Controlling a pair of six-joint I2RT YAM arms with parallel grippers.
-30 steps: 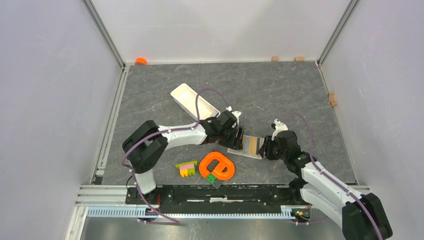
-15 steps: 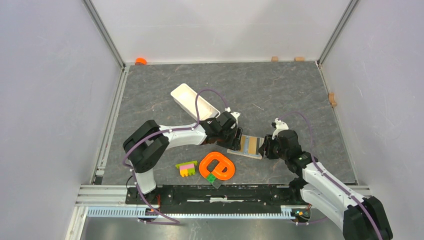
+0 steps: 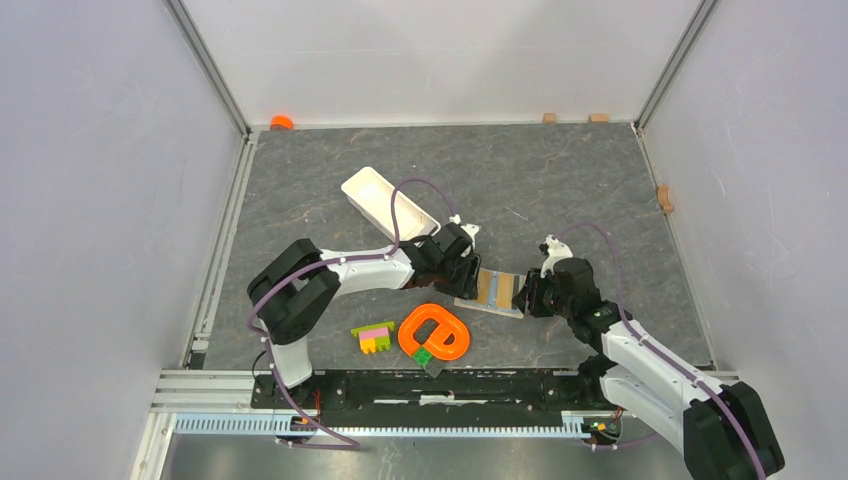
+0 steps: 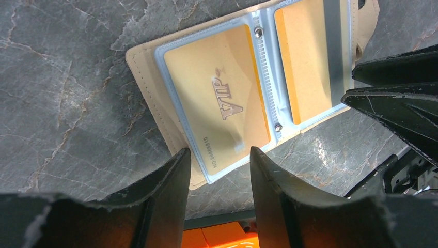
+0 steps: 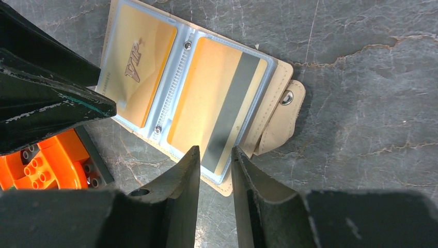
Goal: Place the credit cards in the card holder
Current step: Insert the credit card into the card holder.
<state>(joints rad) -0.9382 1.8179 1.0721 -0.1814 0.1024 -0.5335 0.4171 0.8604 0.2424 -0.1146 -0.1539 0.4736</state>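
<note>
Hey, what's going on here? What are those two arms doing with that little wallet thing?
Two robot arms are working on a beige card holder that lies open on the table. Two gold cards sit in its clear sleeves: a VIP card and a striped card. The left gripper is at the VIP card's end and the right gripper at the striped card's end. Both have their jaws apart, and neither is clearly gripping anything.

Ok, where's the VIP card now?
In the left wrist view, the VIP card sits in the open card holder's sleeve nearest the left end effector, beside the striped card.
</note>
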